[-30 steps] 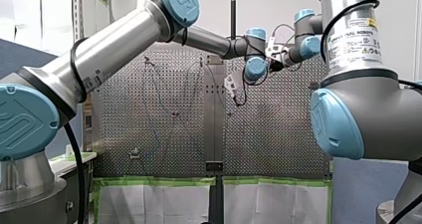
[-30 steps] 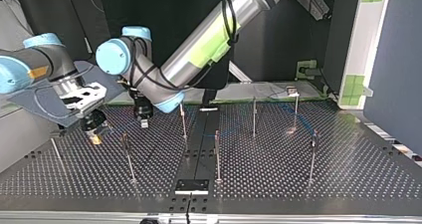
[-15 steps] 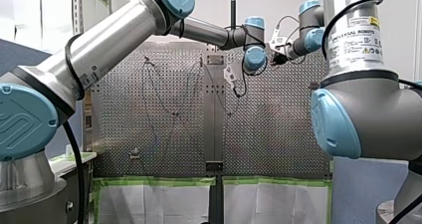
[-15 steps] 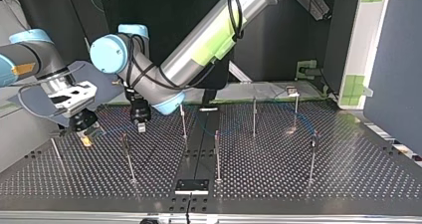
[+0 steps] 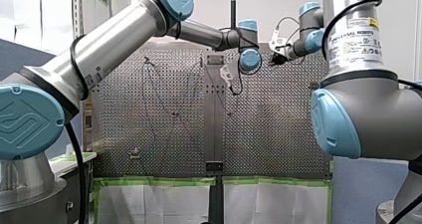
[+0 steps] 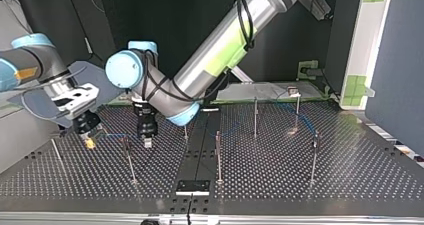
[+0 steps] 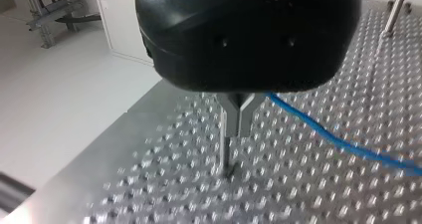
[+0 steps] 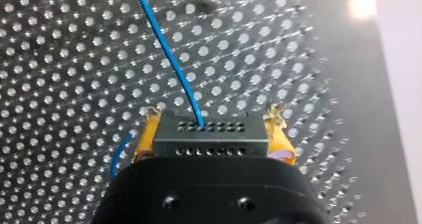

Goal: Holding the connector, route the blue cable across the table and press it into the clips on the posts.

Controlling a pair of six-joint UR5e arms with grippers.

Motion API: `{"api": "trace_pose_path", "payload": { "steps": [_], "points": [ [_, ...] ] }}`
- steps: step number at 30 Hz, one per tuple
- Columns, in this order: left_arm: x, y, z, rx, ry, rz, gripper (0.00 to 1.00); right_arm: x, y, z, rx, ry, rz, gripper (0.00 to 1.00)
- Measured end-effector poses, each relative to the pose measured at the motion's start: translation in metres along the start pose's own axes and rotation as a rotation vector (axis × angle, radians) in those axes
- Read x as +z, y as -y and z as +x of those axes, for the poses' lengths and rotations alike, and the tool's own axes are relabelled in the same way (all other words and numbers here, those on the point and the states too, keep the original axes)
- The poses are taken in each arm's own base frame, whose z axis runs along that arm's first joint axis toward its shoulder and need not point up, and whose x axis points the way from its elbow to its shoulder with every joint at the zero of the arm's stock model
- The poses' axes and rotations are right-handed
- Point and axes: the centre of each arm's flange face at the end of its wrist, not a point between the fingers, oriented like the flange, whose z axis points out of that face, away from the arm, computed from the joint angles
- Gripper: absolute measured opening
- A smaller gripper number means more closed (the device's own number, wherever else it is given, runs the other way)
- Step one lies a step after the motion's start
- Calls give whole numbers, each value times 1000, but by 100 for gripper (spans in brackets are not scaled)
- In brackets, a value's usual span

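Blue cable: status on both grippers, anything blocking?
Right gripper shut on connector. Left gripper shut, beside a post. Blue cable trails past it, clip seating not visible. Nothing blocking seen.

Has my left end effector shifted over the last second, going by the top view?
Yes. The left end effector has come toward the near edge of the table, closing on the post beside it.

Thin posts (image 6: pixel 218 155) stand well apart on the table (image 6: pixel 350 185), leaving wide lanes. One post (image 6: pixel 130 160) stands just beside my left gripper (image 6: pixel 148 144). The cable (image 8: pixel 171 59) spans the gap from there to the connector (image 8: pixel 209 134) in my right gripper (image 6: pixel 90 143).
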Motion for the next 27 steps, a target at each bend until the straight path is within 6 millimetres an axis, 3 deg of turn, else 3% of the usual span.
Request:
{"api": "trace_pose_path", "payload": {
  "steps": [5,14,27],
  "points": [
    [20,-14,-4,9,7,16,0,4,-5,-3,-1,2,-2,0],
    [49,-32,-12,4,20,60,0,9,-10,20,-15,-35,10,0],
    [52,-37,-13,14,0,69,0,9,-16,23,-16,-36,13,0]
  ]
}}
